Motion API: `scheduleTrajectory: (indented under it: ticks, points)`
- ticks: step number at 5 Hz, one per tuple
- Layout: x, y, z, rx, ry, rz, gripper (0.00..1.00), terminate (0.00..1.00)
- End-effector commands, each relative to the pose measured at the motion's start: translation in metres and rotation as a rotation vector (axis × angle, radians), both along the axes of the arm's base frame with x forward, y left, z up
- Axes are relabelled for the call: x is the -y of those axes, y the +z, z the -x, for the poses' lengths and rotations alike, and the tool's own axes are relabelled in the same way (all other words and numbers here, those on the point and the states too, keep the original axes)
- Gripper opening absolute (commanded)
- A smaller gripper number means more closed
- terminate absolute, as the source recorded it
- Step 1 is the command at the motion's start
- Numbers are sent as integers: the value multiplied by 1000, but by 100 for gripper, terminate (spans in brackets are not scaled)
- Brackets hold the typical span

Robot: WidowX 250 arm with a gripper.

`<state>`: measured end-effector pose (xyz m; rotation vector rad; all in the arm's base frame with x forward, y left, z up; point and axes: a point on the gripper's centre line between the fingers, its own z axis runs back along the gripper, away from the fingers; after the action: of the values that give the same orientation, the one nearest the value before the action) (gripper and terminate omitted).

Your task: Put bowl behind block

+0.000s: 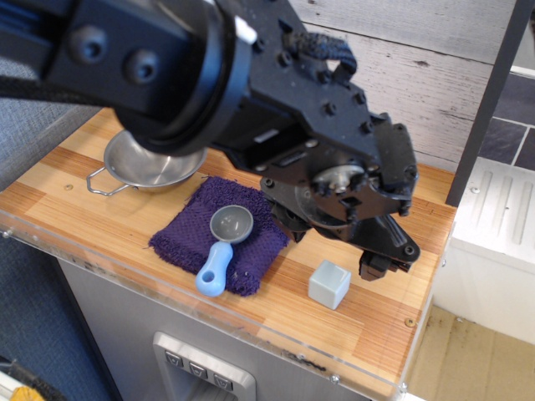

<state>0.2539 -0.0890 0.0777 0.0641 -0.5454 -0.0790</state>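
Observation:
The shiny steel bowl [155, 167] with a wire loop handle sits at the back left of the wooden counter, partly hidden by the black arm. The small pale grey-blue block [329, 284] stands near the front right. My gripper [387, 260] hangs low just behind and to the right of the block, far from the bowl. Its fingers look spread and hold nothing.
A purple cloth [219, 234] lies mid-counter with a grey scoop [231, 224] with a light blue handle on it. The wooden counter [368, 326] ends in a clear front lip. A plank wall stands behind, and a white appliance [493, 225] to the right.

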Motion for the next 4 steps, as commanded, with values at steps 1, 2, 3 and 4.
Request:
scheduleTrajectory:
  ticks: [1,2,3,4]
  points:
    - [0,0,0,0,0,0,100,0]
    - [-17,8,-5,15,48,-14,100,0]
    - [-35,11,-10,17,86,-31,100,0]
    - [-60,9,-14,12,135,-57,100,0]
